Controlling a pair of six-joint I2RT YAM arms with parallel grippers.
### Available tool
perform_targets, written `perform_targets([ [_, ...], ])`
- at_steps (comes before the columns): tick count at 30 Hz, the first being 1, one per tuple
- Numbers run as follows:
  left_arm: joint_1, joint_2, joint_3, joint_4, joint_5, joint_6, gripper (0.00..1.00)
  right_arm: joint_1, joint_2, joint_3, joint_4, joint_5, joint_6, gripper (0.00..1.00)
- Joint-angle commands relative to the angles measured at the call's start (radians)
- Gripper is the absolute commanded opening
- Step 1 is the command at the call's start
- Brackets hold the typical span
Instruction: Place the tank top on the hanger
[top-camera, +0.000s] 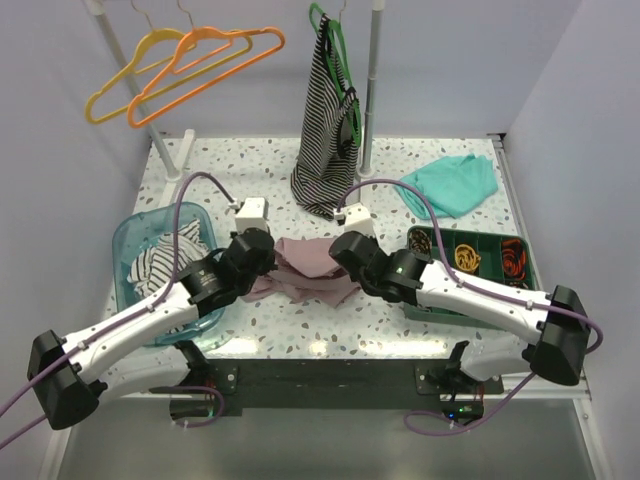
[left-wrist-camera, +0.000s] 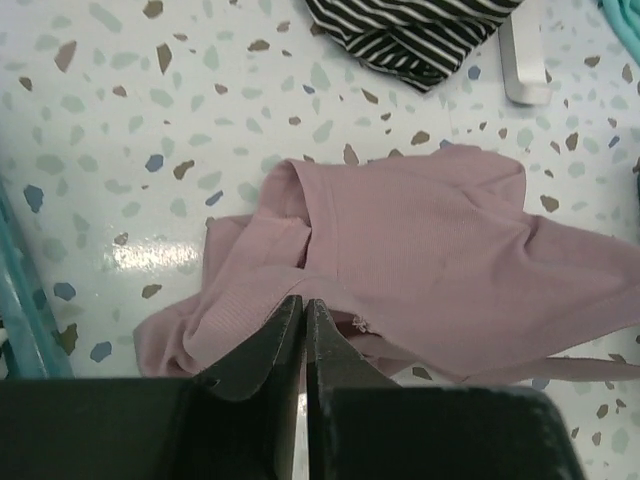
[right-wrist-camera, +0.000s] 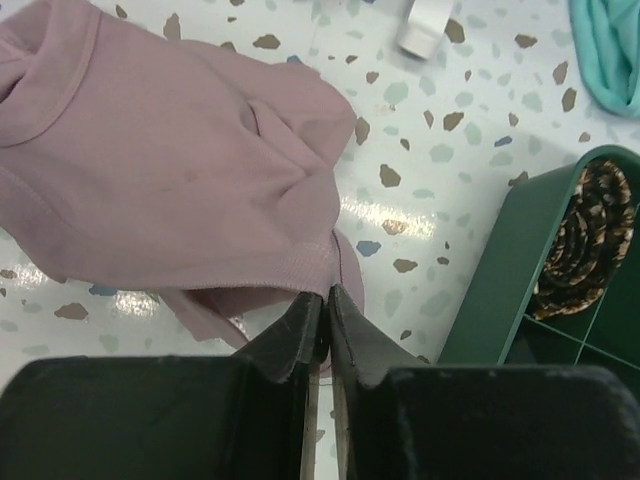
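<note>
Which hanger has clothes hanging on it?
The green hanger, on the right: the striped top hangs from it. The yellow hanger and the orange hanger, on the left, are bare.

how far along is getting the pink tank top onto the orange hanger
Nothing looks done yet. The tank top's near edge is held up off the table, and the orange hanger hangs bare at the back. In hand: the left claw and right claw hold the fabric's edge. Left: thread it onto the hanger.
</note>
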Motion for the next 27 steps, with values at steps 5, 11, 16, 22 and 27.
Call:
perform_targets([
  [5,0.008,-0.015,0.121,0.026,0.037,0.004,0.48,-0.007,-0.043,-0.058,0.048,-0.095,0.059,0.53],
  [11,0.090,0.006,0.445,0.038,-0.028,0.205,0.57,-0.007,-0.114,-0.063,0.040,-0.204,0.036,0.67],
  [16,0.366,0.131,0.756,0.072,0.190,0.395,0.62,-0.007,-0.224,-0.071,0.046,-0.294,0.010,0.78],
  [22,0.708,0.291,0.968,0.058,0.475,0.422,0.67,-0.007,-0.307,-0.092,0.069,-0.391,-0.021,0.85],
  [27,0.969,0.380,1.028,0.078,0.762,0.392,0.71,-0.005,-0.313,-0.091,0.060,-0.420,-0.056,0.85],
])
